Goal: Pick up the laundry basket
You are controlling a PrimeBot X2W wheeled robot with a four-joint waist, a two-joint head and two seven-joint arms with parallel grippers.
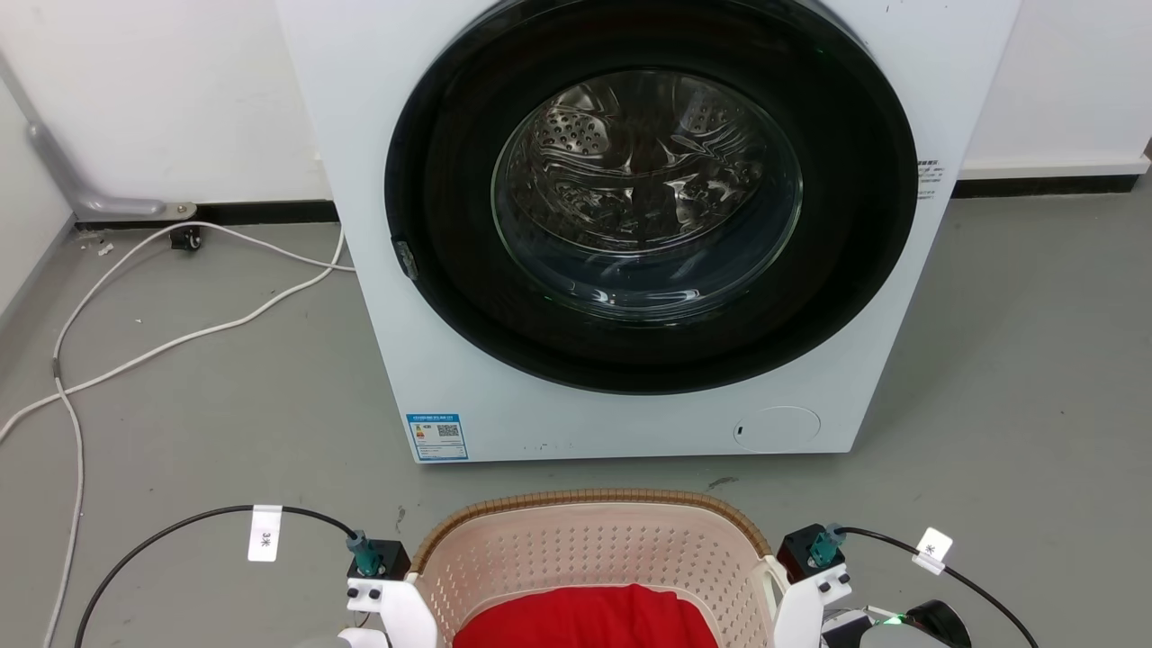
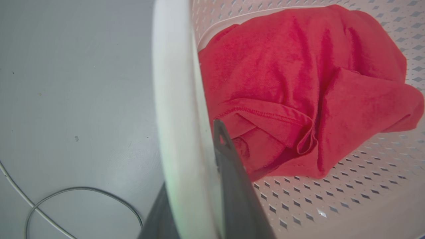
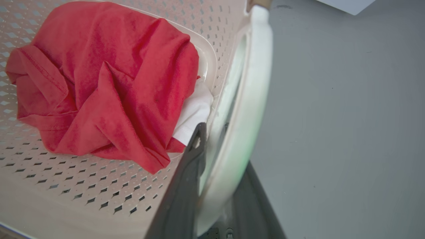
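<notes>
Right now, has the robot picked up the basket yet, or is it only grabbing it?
Nearly. Done: the left gripper and right gripper each straddle a white handle of the laundry basket, one finger inside, one outside. In hand: both grips look closed. Left: the lift; the basket sits low before the washing machine, red cloth inside, and I cannot tell if it is off the floor.

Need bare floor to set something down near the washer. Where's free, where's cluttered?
Free: floor right of the washing machine, up to the baseboard; narrow strip between its front and the laundry basket. Crowded: left floor, crossed by white cables; basket bottom under the red garment.
</notes>
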